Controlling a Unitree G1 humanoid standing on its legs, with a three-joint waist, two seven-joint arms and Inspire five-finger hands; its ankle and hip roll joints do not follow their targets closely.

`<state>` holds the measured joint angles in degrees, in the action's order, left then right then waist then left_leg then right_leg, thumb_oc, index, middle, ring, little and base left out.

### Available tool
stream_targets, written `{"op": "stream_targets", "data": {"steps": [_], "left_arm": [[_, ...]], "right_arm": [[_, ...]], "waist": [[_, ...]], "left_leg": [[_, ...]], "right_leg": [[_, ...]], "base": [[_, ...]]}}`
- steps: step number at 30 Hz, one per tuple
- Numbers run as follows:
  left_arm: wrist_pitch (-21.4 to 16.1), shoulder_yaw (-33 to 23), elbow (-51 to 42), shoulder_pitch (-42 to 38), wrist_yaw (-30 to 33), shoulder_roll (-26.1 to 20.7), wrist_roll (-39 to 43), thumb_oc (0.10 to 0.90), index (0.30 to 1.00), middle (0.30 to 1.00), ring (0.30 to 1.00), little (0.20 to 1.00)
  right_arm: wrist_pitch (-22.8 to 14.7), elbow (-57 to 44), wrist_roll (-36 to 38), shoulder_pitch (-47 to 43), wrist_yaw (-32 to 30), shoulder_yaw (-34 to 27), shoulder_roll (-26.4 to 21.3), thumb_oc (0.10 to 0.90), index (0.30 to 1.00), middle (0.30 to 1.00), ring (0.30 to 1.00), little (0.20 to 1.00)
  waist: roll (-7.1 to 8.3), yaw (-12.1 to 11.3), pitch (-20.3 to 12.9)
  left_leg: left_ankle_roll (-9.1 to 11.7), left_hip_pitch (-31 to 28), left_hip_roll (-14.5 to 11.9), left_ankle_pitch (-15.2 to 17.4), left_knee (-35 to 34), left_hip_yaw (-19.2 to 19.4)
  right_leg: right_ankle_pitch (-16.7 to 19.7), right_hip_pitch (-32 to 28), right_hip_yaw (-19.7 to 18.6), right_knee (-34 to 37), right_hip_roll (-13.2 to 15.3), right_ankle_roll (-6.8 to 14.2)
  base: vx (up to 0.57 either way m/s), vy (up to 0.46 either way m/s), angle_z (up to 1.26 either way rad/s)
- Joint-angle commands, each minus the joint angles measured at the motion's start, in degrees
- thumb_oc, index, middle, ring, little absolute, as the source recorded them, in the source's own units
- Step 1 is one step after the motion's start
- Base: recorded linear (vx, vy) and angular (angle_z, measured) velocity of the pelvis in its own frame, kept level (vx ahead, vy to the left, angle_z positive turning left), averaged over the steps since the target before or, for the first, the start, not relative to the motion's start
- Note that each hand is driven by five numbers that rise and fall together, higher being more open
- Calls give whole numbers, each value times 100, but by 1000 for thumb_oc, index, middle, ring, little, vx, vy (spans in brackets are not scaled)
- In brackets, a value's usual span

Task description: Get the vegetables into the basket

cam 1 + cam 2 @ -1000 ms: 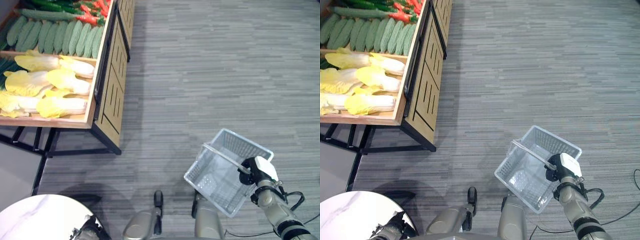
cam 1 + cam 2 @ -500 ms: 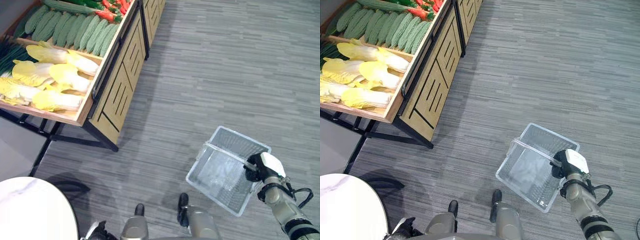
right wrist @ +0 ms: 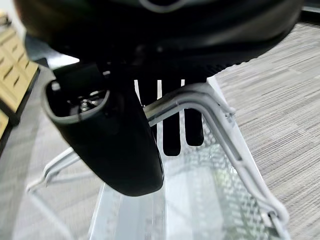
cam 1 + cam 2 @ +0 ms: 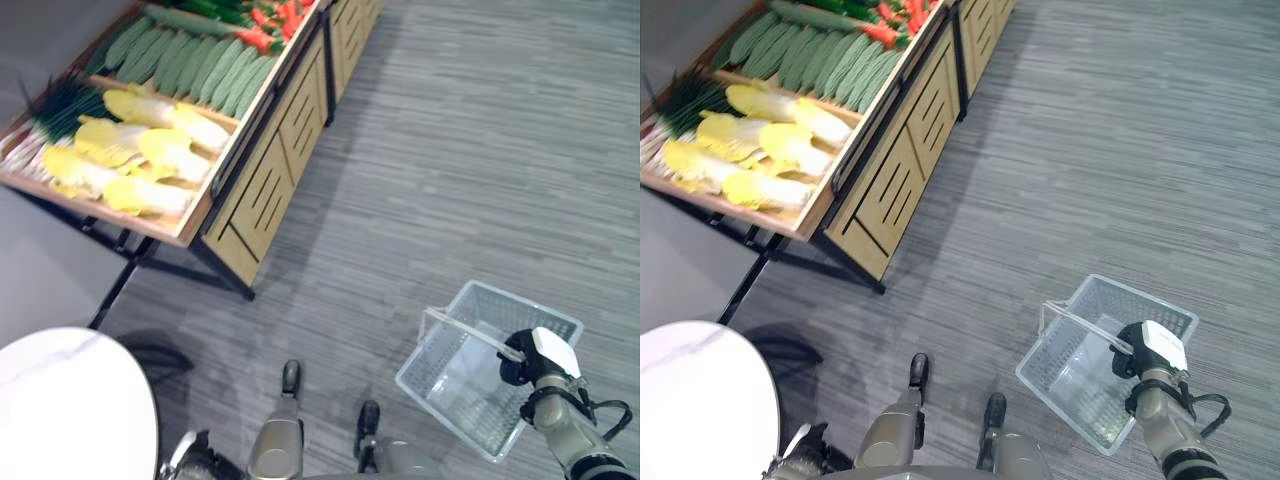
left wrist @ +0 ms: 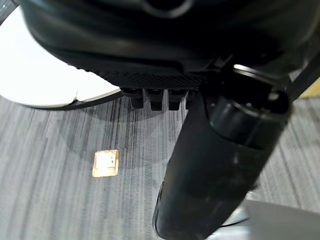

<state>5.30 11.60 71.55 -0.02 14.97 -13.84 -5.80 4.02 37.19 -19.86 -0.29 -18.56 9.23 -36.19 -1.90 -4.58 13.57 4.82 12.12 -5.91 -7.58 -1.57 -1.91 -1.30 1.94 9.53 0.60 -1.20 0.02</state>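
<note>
Right hand (image 4: 540,362) grips the empty basket's (image 4: 470,395) handle, far from shelf vegetables (image 4: 140,160).

Occlusions and cut-offs
Vegetable stand (image 4: 250,190) ran off the top edge; left hand (image 5: 165,95) fingertips hidden under its own bulk; round white table (image 4: 70,410) cropped.

Wooden produce stand (image 4: 262,190) with slatted side panels on black metal legs, upper left. Round white table (image 4: 70,410) lower left. Grey striped carpet (image 4: 470,160). Small yellowish tag (image 5: 106,163) on carpet.
</note>
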Motion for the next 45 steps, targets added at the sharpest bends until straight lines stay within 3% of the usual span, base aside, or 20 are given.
{"op": "stream_targets", "data": {"steps": [1, 8, 10, 14, 17, 19, 24, 27, 28, 32, 38, 41, 42, 43, 45], "left_arm": [[-22, 109, 56, -288, 150, -450, -269, 900, 1000, 1000, 1000, 1000], [-50, 77, 15, -368, 183, -605, -263, 900, 1000, 1000, 1000, 1000], [-47, 47, -17, -378, 192, -676, -282, 900, 1000, 1000, 1000, 1000], [-35, 45, -23, -391, 182, -730, -318, 900, 1000, 1000, 1000, 1000], [-29, 71, -157, -400, 171, -794, -363, 900, 1000, 1000, 1000, 1000], [-32, 68, -152, -438, 181, -808, -333, 900, 1000, 1000, 1000, 1000], [-30, 83, -109, -582, 217, -819, -259, 900, 1000, 1000, 1000, 1000], [-21, 84, -83, -611, 221, -805, -276, 900, 1000, 1000, 1000, 1000], [-7, 22, -40, -604, 215, -795, -286, 900, 1000, 1000, 1000, 1000], [-6, -67, 94, -517, 190, -714, -280, 900, 1000, 1000, 1000, 1000], [10, -66, 106, -373, 163, -579, -216, 900, 1000, 1000, 1000, 1000], [35, -17, 129, -411, 179, -495, -179, 900, 1000, 1000, 1000, 1000], [35, -16, 129, -413, 179, -493, -179, 900, 1000, 1000, 1000, 1000], [34, 2, 115, -438, 187, -471, -176, 900, 1000, 1000, 1000, 1000], [37, 86, 86, -544, 204, -410, -190, 900, 1000, 1000, 1000, 1000]], "right_arm": [[-115, -501, -60, -156, -407, -411, -443, 400, 300, 300, 300, 300], [-102, -297, 8, -446, -456, -266, -206, 400, 300, 300, 300, 300], [-104, -290, 12, -472, -450, -247, -139, 400, 300, 300, 300, 300], [-92, -245, 21, -526, -445, -212, -98, 400, 300, 300, 300, 300], [-116, -245, -3, -578, -445, -133, -70, 400, 300, 300, 300, 300], [-126, -199, -5, -600, -448, -92, -45, 400, 300, 300, 300, 300], [-147, -276, -16, -628, -500, -62, -34, 400, 300, 300, 300, 300], [-154, -311, 4, -633, -511, -68, -46, 400, 300, 300, 300, 300], [-142, -410, -9, -599, -512, -89, -72, 400, 300, 300, 300, 300], [-149, -548, -83, -466, -434, -76, -123, 400, 300, 300, 300, 300], [-152, -534, -54, -366, -356, -129, -310, 400, 300, 300, 300, 300], [-172, -572, 4, -343, -456, -199, -480, 400, 300, 300, 300, 300], [-172, -573, 5, -342, -456, -201, -483, 400, 300, 300, 300, 300], [-171, -544, 16, -324, -484, -226, -515, 400, 300, 300, 300, 300], [-155, -531, 82, -195, -564, -354, -579, 400, 300, 300, 300, 300]], "waist": [[260, 6, -251], [473, -42, -190], [548, -33, -161], [577, -29, -128], [496, -18, -50], [468, 17, 6], [459, 176, 144], [466, 267, 200], [493, 329, 220], [522, 376, 88], [357, 373, -151], [270, 393, -181], [267, 398, -182], [260, 410, -174], [279, 471, -87]], "left_leg": [[-163, -6, 169, 66, 235, 169], [-414, 14, 401, 504, 617, 474], [-514, 1, 505, 637, 677, 517], [-597, -54, 580, 702, 640, 528], [-752, -290, 637, 812, 572, 528], [-786, -457, 656, 882, 545, 503], [-724, -836, 671, 1066, 508, 363], [-651, -1016, 664, 1215, 539, 263], [-569, -1176, 667, 1375, 627, 169], [-442, -1537, 611, 1611, 733, -124], [-224, -1750, 216, 1346, 840, -464], [-66, -1592, 15, 881, 1121, -450], [-64, -1587, 13, 882, 1125, -458], [-26, -1490, -20, 762, 1293, -363], [37, -1075, -205, 393, 1984, 282]], "right_leg": [[-129, 39, -515, -658, 974, 765], [266, 215, -757, -741, 1251, 996], [545, 272, -792, -801, 1343, 1059], [723, 354, -823, -995, 1368, 1100], [814, 634, -747, -1911, 1309, 1005], [866, 831, -701, -2147, 1250, 968], [777, 1408, -492, -1572, 1159, 924], [872, 1509, -511, -1054, 1169, 997], [1062, 1624, -620, -677, 1211, 1074], [1068, 1714, -692, -834, 1097, 1037], [601, 1566, -290, -1243, 824, 780], [370, 1461, -127, -1281, 723, 635], [369, 1460, -119, -1280, 724, 633], [316, 1396, -71, -1246, 720, 591], [165, 1079, 148, -1104, 755, 439]], "base": [[91, 152, -34], [96, 183, -25], [107, 176, -1], [82, 153, -10], [106, 189, -7], [108, 100, -10], [160, -44, 3], [221, -125, 37], [198, -107, 52], [408, -306, 52], [242, -277, 40], [162, -266, 31], [78, -145, 20], [118, -208, 27], [154, -275, 40]]}}
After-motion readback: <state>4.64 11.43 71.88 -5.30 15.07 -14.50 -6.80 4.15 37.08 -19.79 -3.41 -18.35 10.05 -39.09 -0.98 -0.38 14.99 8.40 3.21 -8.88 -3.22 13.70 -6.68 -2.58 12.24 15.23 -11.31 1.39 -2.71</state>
